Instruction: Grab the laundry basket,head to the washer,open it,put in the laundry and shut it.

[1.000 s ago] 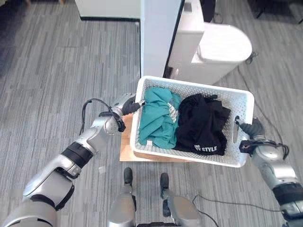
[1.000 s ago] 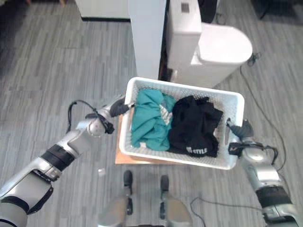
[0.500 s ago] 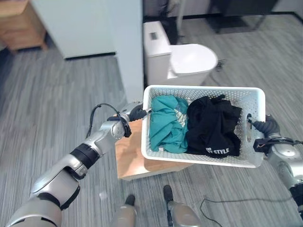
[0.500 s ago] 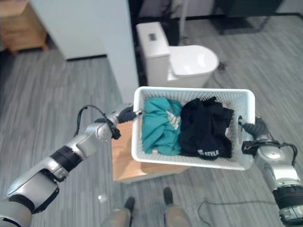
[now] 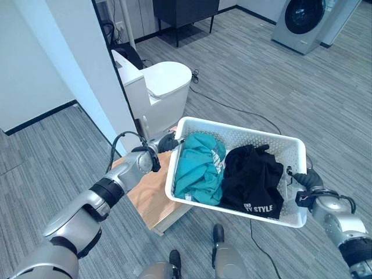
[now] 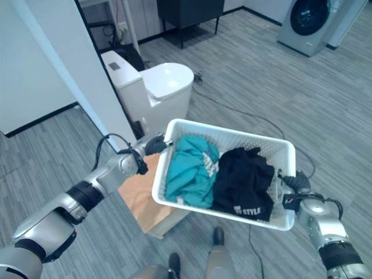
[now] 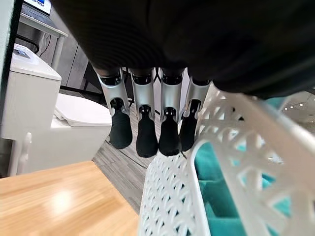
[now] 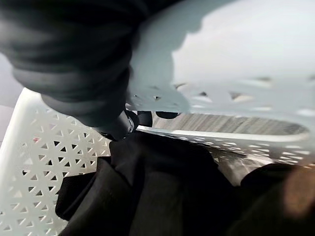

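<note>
Left robot hand (image 5: pixel 165 143): at the left short end of the laundry basket (image 5: pixel 283 143), its fingers (image 7: pixel 147 129) reaching down outside the rim; the basket is held up clear between both hands, so this hand is gripping it. Right robot hand (image 5: pixel 307 181): at the opposite short end, by the handle slot; its dark fingertips (image 8: pixel 147 117) poke through the perforated wall, curled on the handle. Laundry basket: white, perforated, held up between both robot hands, tilted slightly, clear of the wooden surface (image 5: pixel 150 192) that lies below and to its left. Contents: one teal garment (image 5: pixel 197 167) in the left half, one black garment (image 5: pixel 251 181) with pale print in the right half, touching each other, both inside the rim. Change noted: against the pictures of a second ago the whole view has swung, so the camera has turned; the basket, then over the wooden surface, now hangs mostly beyond its edge over the grey plank floor (image 5: pixel 52 157). A washer (image 5: pixel 302 20) with a dark round door has come into view, well apart at the upper right. Nearer stands a white toilet (image 5: pixel 156 87). Judgement: grab step looks done, carry toward the washer under way; opening, loading and shutting not yet done.
</note>
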`<state>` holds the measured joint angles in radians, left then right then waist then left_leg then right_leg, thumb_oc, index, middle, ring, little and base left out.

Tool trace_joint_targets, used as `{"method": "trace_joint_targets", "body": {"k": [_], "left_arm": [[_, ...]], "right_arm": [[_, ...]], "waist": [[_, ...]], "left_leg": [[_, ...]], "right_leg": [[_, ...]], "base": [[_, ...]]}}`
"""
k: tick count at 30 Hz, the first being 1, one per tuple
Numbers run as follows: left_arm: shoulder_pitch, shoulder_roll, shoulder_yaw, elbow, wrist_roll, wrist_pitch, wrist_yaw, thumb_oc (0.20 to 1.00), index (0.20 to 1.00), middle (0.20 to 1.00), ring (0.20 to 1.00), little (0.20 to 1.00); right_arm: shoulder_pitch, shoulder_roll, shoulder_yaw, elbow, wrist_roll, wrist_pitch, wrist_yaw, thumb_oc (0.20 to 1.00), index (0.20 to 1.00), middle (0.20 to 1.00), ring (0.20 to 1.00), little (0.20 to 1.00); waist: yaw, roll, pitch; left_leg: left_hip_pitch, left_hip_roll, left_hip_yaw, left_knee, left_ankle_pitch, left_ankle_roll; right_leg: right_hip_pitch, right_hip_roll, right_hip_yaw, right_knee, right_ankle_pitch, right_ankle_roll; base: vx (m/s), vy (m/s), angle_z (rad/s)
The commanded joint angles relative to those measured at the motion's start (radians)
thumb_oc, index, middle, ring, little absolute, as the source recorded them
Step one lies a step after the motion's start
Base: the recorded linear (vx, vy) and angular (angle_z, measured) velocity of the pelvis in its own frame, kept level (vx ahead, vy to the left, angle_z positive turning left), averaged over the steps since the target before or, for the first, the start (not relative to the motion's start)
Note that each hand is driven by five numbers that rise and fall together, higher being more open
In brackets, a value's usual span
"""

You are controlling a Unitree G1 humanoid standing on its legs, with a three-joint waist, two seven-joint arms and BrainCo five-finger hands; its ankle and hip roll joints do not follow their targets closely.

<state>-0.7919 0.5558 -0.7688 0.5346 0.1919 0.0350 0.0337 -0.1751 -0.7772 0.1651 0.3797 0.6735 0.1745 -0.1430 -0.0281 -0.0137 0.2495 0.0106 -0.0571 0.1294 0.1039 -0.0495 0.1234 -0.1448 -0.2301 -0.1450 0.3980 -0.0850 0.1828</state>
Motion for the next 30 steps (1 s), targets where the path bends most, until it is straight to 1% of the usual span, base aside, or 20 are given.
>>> {"method": "trace_joint_targets", "body": {"k": [1, 4, 5, 6, 7, 9, 10, 11, 12, 13, 14, 17, 20, 21, 22, 23, 25, 27, 29, 30], "left_arm": [[-0.023, 0.017, 0.089, 0.021, -0.06, -0.002, 0.025, 0.2, 0.2, 0.2, 0.2, 0.2], [-0.02, 0.03, 0.105, 0.022, -0.061, 0.001, 0.023, 0.2, 0.2, 0.2, 0.2, 0.2], [-0.017, 0.035, 0.118, 0.018, -0.06, 0.0, 0.024, 0.2, 0.2, 0.2, 0.2, 0.2], [-0.013, 0.037, 0.127, 0.013, -0.057, 0.001, 0.028, 0.2, 0.2, 0.2, 0.2, 0.2], [-0.003, 0.033, 0.133, 0.016, -0.055, -0.001, 0.029, 0.2, 0.2, 0.2, 0.2, 0.2], [-0.007, 0.028, 0.129, 0.022, -0.056, -0.001, 0.03, 0.2, 0.2, 0.2, 0.2, 0.2], [-0.016, 0.021, 0.123, 0.029, -0.054, 0.001, 0.03, 0.2, 0.2, 0.2, 0.2, 0.2], [-0.02, 0.015, 0.121, 0.034, -0.053, 0.001, 0.029, 0.2, 0.2, 0.2, 0.2, 0.2], [-0.02, 0.014, 0.12, 0.035, -0.053, 0.001, 0.029, 0.2, 0.2, 0.2, 0.2, 0.2], [-0.031, 0.0, 0.113, 0.047, -0.052, 0.001, 0.031, 0.2, 0.2, 0.2, 0.2, 0.2], [-0.031, -0.001, 0.113, 0.048, -0.052, 0.001, 0.031, 0.2, 0.2, 0.2, 0.2, 0.2], [-0.042, -0.023, 0.107, 0.071, -0.055, -0.001, 0.035, 0.2, 0.2, 0.2, 0.2, 0.2], [-0.046, -0.036, 0.105, 0.08, -0.06, -0.001, 0.034, 0.2, 0.2, 0.2, 0.2, 0.2], [-0.046, -0.044, 0.108, 0.079, -0.065, -0.001, 0.032, 0.2, 0.2, 0.2, 0.2, 0.2], [-0.042, -0.056, 0.109, 0.078, -0.066, -0.001, 0.03, 0.2, 0.2, 0.2, 0.2, 0.2], [-0.046, -0.072, 0.105, 0.077, -0.066, -0.001, 0.03, 0.2, 0.2, 0.2, 0.2, 0.2], [-0.046, -0.079, 0.105, 0.087, -0.061, 0.001, 0.034, 0.2, 0.2, 0.2, 0.2, 0.2], [-0.042, -0.06, 0.11, 0.094, -0.062, 0.0, 0.035, 0.2, 0.2, 0.2, 0.2, 0.2], [-0.036, -0.035, 0.125, 0.1, -0.064, 0.003, 0.038, 0.2, 0.2, 0.2, 0.2, 0.2], [-0.034, -0.034, 0.128, 0.108, -0.062, 0.003, 0.039, 0.2, 0.2, 0.2, 0.2, 0.2]], "right_arm": [[-0.184, 0.009, -0.001, -0.058, 0.078, -0.105, 0.163, 0.2, 0.2, 0.2, 0.2, 0.2], [-0.172, 0.031, 0.003, -0.061, 0.081, -0.102, 0.161, 0.2, 0.2, 0.2, 0.2, 0.2], [-0.163, 0.035, -0.009, -0.059, 0.077, -0.098, 0.155, 0.2, 0.2, 0.2, 0.2, 0.2], [-0.152, 0.039, -0.015, -0.063, 0.08, -0.1, 0.154, 0.2, 0.2, 0.2, 0.2, 0.2], [-0.138, 0.046, -0.024, -0.065, 0.087, -0.107, 0.149, 0.2, 0.2, 0.2, 0.2, 0.2], [-0.132, 0.041, -0.03, -0.067, 0.092, -0.111, 0.145, 0.2, 0.2, 0.2, 0.2, 0.2], [-0.111, 0.025, -0.05, -0.079, 0.106, -0.12, 0.143, 0.2, 0.2, 0.2, 0.2, 0.2], [-0.102, 0.016, -0.06, -0.084, 0.11, -0.124, 0.143, 0.2, 0.2, 0.2, 0.2, 0.2], [-0.101, 0.015, -0.061, -0.085, 0.11, -0.123, 0.143, 0.2, 0.2, 0.2, 0.2, 0.2], [-0.096, 0.0, -0.069, -0.087, 0.123, -0.137, 0.139, 0.2, 0.2, 0.2, 0.2, 0.2], [-0.095, -0.001, -0.069, -0.087, 0.123, -0.137, 0.139, 0.2, 0.2, 0.2, 0.2, 0.2], [-0.079, -0.021, -0.078, -0.098, 0.141, -0.149, 0.139, 0.2, 0.2, 0.2, 0.2, 0.2], [-0.071, -0.029, -0.069, -0.123, 0.161, -0.152, 0.146, 0.2, 0.2, 0.2, 0.2, 0.2], [-0.061, -0.04, -0.067, -0.144, 0.173, -0.153, 0.152, 0.2, 0.2, 0.2, 0.2, 0.2], [-0.048, -0.045, -0.07, -0.155, 0.176, -0.151, 0.155, 0.2, 0.2, 0.2, 0.2, 0.2], [-0.039, -0.047, -0.078, -0.165, 0.176, -0.148, 0.156, 0.2, 0.2, 0.2, 0.2, 0.2], [-0.043, -0.041, -0.065, -0.166, 0.174, -0.149, 0.155, 0.2, 0.2, 0.2, 0.2, 0.2], [-0.084, -0.007, -0.013, -0.154, 0.181, -0.151, 0.159, 0.2, 0.2, 0.2, 0.2, 0.2], [-0.107, 0.033, 0.025, -0.151, 0.187, -0.151, 0.162, 0.2, 0.2, 0.2, 0.2, 0.2], [-0.104, 0.046, 0.028, -0.148, 0.187, -0.155, 0.161, 0.2, 0.2, 0.2, 0.2, 0.2]], "waist": [[0.085, 0.003, -0.121], [0.12, -0.015, -0.144], [0.128, -0.023, -0.149], [0.139, -0.031, -0.156], [0.145, -0.04, -0.16], [0.142, -0.042, -0.157], [0.133, -0.043, -0.147], [0.128, -0.04, -0.143], [0.127, -0.039, -0.143], [0.119, -0.035, -0.132], [0.118, -0.034, -0.131], [0.097, -0.024, -0.116], [0.089, -0.027, -0.096], [0.092, -0.034, -0.075], [0.09, -0.035, -0.066], [0.088, -0.036, -0.054], [0.098, -0.036, -0.05], [0.139, -0.027, -0.049], [0.166, -0.029, -0.054], [0.167, -0.035, -0.053]], "left_leg": [[0.021, 0.033, -0.088, -0.084, -0.038, -0.061], [-0.004, 0.033, -0.062, -0.097, -0.013, -0.071], [-0.011, 0.036, -0.051, -0.104, -0.005, -0.077], [-0.016, 0.044, -0.036, -0.113, 0.006, -0.086], [-0.028, 0.065, -0.029, -0.115, 0.031, -0.107], [-0.036, 0.079, -0.033, -0.117, 0.046, -0.119], [-0.048, 0.109, -0.038, -0.123, 0.082, -0.144], [-0.053, 0.124, -0.041, -0.129, 0.099, -0.156], [-0.052, 0.125, -0.043, -0.13, 0.1, -0.157], [-0.061, 0.155, -0.049, -0.139, 0.133, -0.177], [-0.059, 0.156, -0.051, -0.142, 0.135, -0.178], [-0.063, 0.21, -0.063, -0.177, 0.185, -0.207], [-0.073, 0.243, -0.081, -0.139, 0.183, -0.214], [-0.103, 0.228, -0.12, -0.056, 0.157, -0.201], [-0.118, 0.204, -0.132, -0.028, 0.148, -0.194], [-0.156, 0.164, -0.138, 0.015, 0.136, -0.191], [-0.192, 0.097, -0.157, 0.009, 0.119, -0.174], [-0.27, 0.001, -0.172, -0.044, 0.138, -0.159], [-0.302, -0.026, -0.157, -0.097, 0.159, -0.152], [-0.316, -0.029, -0.124, -0.086, 0.158, -0.148]], "right_leg": [[0.107, 0.044, -0.035, -0.094, 0.038, -0.028], [0.172, 0.039, -0.054, -0.14, 0.023, -0.027], [0.191, 0.033, -0.052, -0.173, 0.034, -0.021], [0.209, 0.037, -0.05, -0.217, 0.031, -0.021], [0.238, 0.053, -0.06, -0.281, 0.01, -0.029], [0.25, 0.067, -0.066, -0.306, 0.001, -0.036], [0.26, 0.096, -0.075, -0.332, -0.019, -0.052], [0.264, 0.109, -0.087, -0.345, -0.022, -0.06], [0.266, 0.111, -0.089, -0.347, -0.021, -0.061], [0.276, 0.136, -0.103, -0.372, -0.024, -0.073], [0.279, 0.138, -0.106, -0.374, -0.022, -0.074], [0.296, 0.192, -0.101, -0.422, -0.024, -0.099], [0.302, 0.224, -0.071, -0.428, -0.024, -0.123], [0.304, 0.223, -0.061, -0.421, -0.023, -0.132], [0.308, 0.223, -0.062, -0.418, -0.022, -0.141], [0.316, 0.219, -0.077, -0.416, -0.023, -0.141], [0.311, 0.225, -0.075, -0.408, -0.025, -0.142], [0.303, 0.259, -0.038, -0.386, -0.041, -0.142], [0.323, 0.287, -0.002, -0.374, -0.068, -0.146], [0.335, 0.293, 0.009, -0.37, -0.077, -0.15]], "base": [[-0.26, -0.129, -1.26], [-0.12, -0.128, -0.81], [-0.15, -0.234, -0.5], [-0.18, -0.357, -0.48], [-0.13, -0.292, -0.45], [-0.15, -0.326, -0.29], [-0.21, -0.418, -0.01], [-0.16, -0.313, 0.19], [-0.17, -0.293, 0.27], [-0.12, -0.21, 0.21], [-0.17, -0.298, 0.15], [-0.16, -0.285, 0.07], [-0.11, -0.256, -0.09], [-0.07, -0.183, -0.27], [-0.05, -0.156, -0.35], [0.01, -0.081, -0.16], [0.06, -0.066, 0.15], [0.21, -0.08, -0.15], [0.37, -0.077, -0.88], [0.39, -0.056, -1.06]]}}
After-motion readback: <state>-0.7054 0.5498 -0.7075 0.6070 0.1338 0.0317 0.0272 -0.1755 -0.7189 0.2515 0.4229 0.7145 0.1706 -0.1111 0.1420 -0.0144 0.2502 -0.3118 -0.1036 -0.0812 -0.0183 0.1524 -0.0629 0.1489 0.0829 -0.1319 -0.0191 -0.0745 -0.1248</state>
